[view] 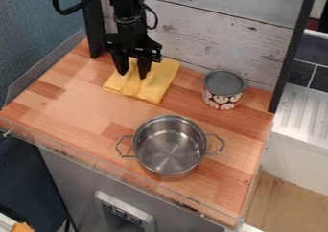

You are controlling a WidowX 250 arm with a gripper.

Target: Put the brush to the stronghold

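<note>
Camera view, gripper (133,76): hung down at the back left of the worktop (76,106), fingers spread apart, nothing clenched.
Yellow cloth (157,85): laid on the worktop beneath the gripper, raised fold seen between the fingers; contact with them cannot be told.
Tin (223,89): stood upright right of the cloth, near the back boards (224,25); red-and-white pattern, grey inside.
Steel pot (169,147): set upright toward the front, in front of cloth and tin, two handles, no lid on.
</note>
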